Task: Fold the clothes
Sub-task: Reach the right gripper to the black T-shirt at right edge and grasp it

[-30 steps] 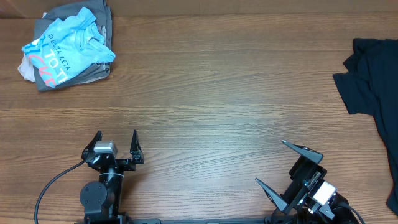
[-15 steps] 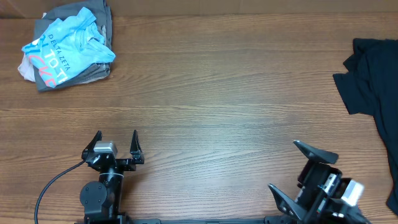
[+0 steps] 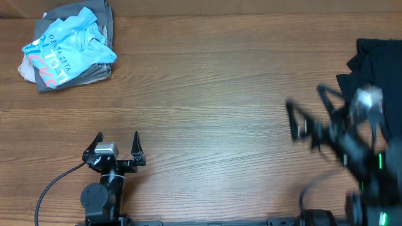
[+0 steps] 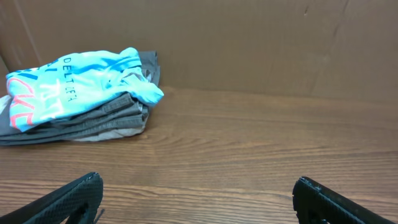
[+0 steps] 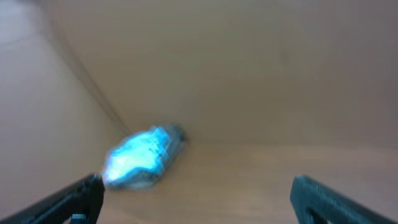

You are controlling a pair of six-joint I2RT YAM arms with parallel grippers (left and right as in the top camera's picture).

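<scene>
Left gripper (image 3: 117, 134): near left on the table (image 3: 207, 100), fingers spread wide, holding nothing.
Right gripper (image 3: 306, 103): right side, blurred, fingers spread wide and empty, just beside the shirt.
Black T-shirt (image 3: 377, 63): crumpled at the far right, partly out of view.
Clothes pile (image 3: 66, 47): far left corner, a light blue lettered top on grey garments.
Step, as judged: reaching for the black T-shirt. Pinch a single layer at an edge, then draw it onto the bare middle and flatten it before folding.

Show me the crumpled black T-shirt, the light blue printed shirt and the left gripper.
black T-shirt (image 3: 383, 59), overhead view, upper crumpled part.
light blue printed shirt (image 3: 63, 50), overhead view, lettered front.
left gripper (image 3: 118, 135), overhead view, gap between fingertips.
</scene>
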